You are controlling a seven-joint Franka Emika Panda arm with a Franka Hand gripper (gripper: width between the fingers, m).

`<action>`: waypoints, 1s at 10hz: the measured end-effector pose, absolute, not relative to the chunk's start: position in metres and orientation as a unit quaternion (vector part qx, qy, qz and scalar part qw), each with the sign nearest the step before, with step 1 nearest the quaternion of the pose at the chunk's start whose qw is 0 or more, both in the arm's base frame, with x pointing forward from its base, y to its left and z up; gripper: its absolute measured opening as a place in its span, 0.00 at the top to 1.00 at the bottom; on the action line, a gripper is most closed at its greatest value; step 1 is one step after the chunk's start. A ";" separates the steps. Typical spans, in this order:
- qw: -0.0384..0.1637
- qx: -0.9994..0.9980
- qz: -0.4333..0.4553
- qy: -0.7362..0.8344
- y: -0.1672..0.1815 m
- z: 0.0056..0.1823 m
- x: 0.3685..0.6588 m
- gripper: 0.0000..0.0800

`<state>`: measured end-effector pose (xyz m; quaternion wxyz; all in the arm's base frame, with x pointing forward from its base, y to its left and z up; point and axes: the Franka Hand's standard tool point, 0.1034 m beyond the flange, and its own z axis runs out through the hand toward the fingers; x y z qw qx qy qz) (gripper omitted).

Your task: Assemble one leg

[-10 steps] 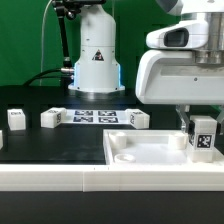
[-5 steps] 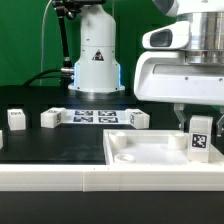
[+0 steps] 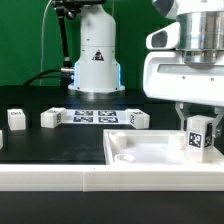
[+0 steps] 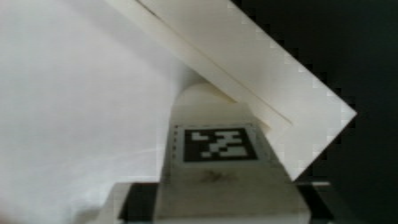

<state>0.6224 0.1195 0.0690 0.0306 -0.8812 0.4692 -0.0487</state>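
Panel [image 3: 150, 150] first: a large white square with a raised rim lies nearest on the dark table [image 3: 60, 140], toward the exterior view's right, with a hole visible near its near corner on the exterior view's left. Over its near corner on the exterior view's right hangs the end effector [image 3: 199, 128], clamped on the leg [image 3: 198, 135], a small white upright block whose black-and-white tag faces the camera. The leg is tilted a little and sits low at the panel's rim, its foot in the corner seat. The wrist view looks down the tagged face of the leg [image 4: 217, 145] onto the panel [image 4: 71, 110] and its raised edge, with the dark table beyond.

Judging from this, the step in hand is screwing the held leg into its corner seat on the panel. The next move calls for letting go of the leg, turning the gripper back, then gripping again to turn it further in without letting the panel slide.

Farther back, three more small white blocks [image 3: 16, 118] [image 3: 51, 117] [image 3: 139, 118] sit apart in a row, with the marker board [image 3: 95, 116] lying flat between two of them. Behind stands the arm's white base [image 3: 96, 55] against a green backdrop.
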 end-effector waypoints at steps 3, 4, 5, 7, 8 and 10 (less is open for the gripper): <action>0.040 -0.798 -0.050 0.599 0.120 0.069 0.621 0.64; 0.045 -0.772 -0.047 0.632 0.120 0.069 0.621 0.64; 0.049 -0.751 -0.043 0.657 0.119 0.069 0.621 0.64; 0.056 -0.724 -0.035 0.686 0.119 0.069 0.621 0.64; 0.059 -0.698 -0.032 0.713 0.120 0.069 0.621 0.64; 0.059 -0.692 -0.031 0.719 0.120 0.069 0.621 0.64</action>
